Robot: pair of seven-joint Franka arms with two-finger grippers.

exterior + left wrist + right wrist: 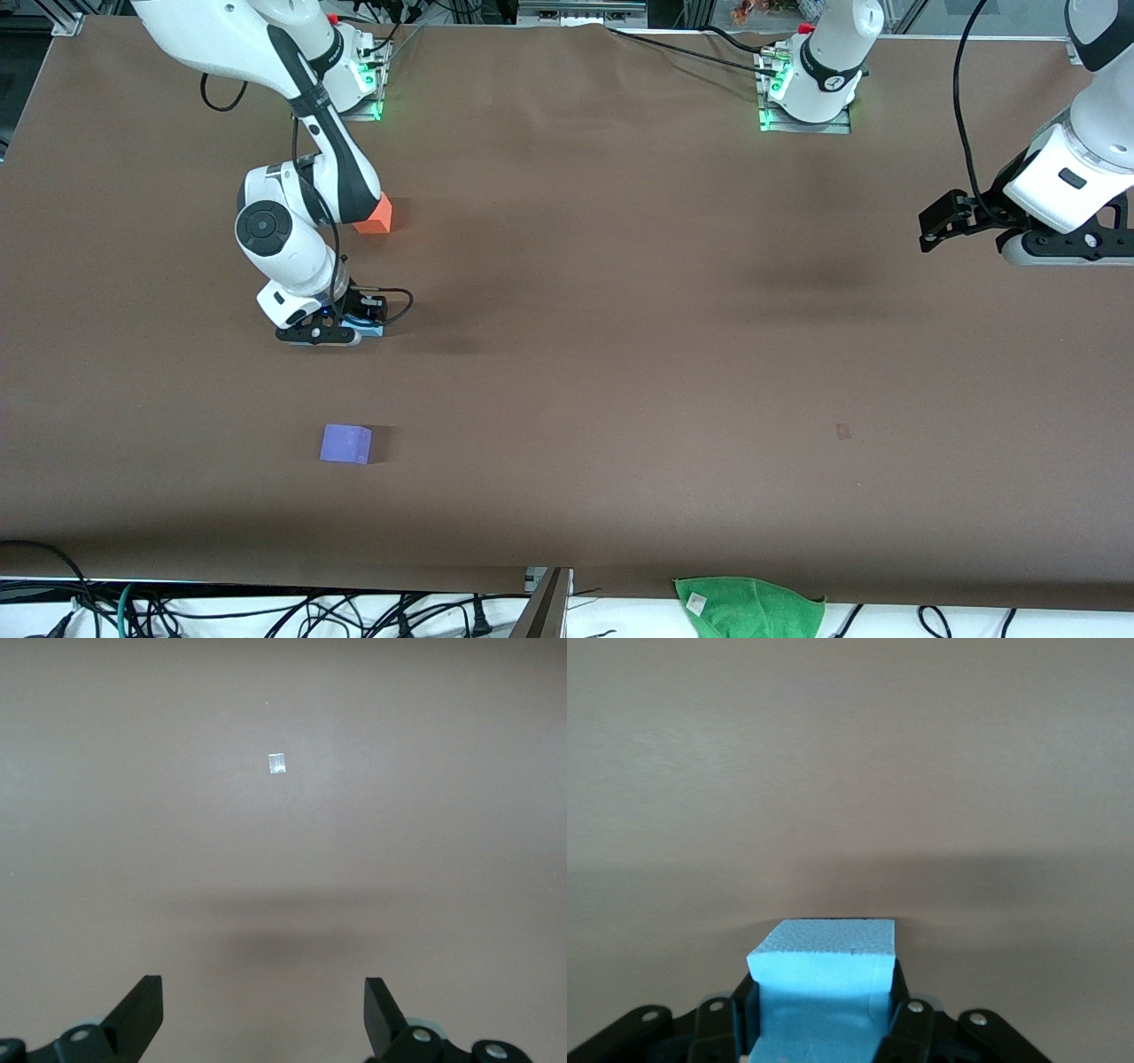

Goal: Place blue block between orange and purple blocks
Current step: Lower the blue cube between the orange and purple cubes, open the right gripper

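Front view: right gripper (330, 335) clamps blue block (370, 330); left arm waits.

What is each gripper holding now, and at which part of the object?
The right gripper holds the blue block by two facing sides, low over the table. The left gripper is open and holds nothing; that arm waits.

Sky-blue block (824, 979), orange block (376, 215), violet block (345, 443)

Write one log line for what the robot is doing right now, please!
right gripper: shut on blue block, between orange block and purple block | left gripper: open, waiting
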